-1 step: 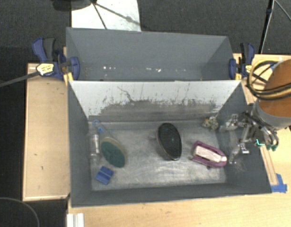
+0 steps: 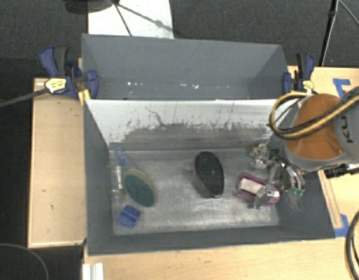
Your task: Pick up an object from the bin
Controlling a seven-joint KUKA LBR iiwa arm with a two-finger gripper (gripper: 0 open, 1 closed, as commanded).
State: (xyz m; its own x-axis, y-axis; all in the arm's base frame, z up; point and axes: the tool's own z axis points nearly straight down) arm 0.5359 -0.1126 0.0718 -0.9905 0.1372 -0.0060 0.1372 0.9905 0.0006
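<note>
My gripper (image 2: 267,185) is low at the right end of the bin floor, right over a small purple and white object (image 2: 251,188). That object lies against the fingers, and I cannot see whether it sits between them. A black oval object (image 2: 209,173) lies on the floor just left of it, in the middle of the bin.
At the left end lie a dark green round disc (image 2: 139,190), a clear plastic item (image 2: 117,169) beside it, and a small blue block (image 2: 128,216) near the front left corner. The arm with its orange cover and cables hangs over the right wall.
</note>
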